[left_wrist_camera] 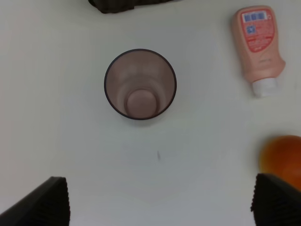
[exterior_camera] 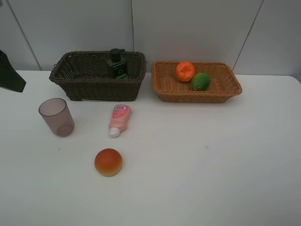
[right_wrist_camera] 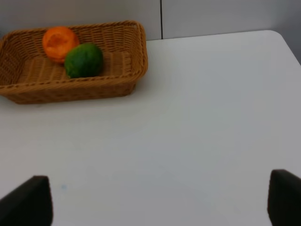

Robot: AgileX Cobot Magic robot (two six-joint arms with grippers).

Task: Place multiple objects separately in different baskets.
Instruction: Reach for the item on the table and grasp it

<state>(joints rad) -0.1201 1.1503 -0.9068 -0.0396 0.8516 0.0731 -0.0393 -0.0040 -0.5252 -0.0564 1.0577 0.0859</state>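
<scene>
Nearest sat the peach-like fruit (exterior_camera: 108, 162). Behind it the pink tube (exterior_camera: 119, 118) lay, white cap (exterior_camera: 114, 132) pointing forward. Left end effector (left_wrist_camera: 160, 207) and right end effector (right_wrist_camera: 155, 202) stood open

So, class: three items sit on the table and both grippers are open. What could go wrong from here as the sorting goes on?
1. The cup stands upright and empty below the open left gripper; an off-centre close could tip it.
2. The peach is round and lies free on the table; a nudge may roll it.
3. The bottle stands in the dark basket; a cup dropped in could knock it over.
</scene>
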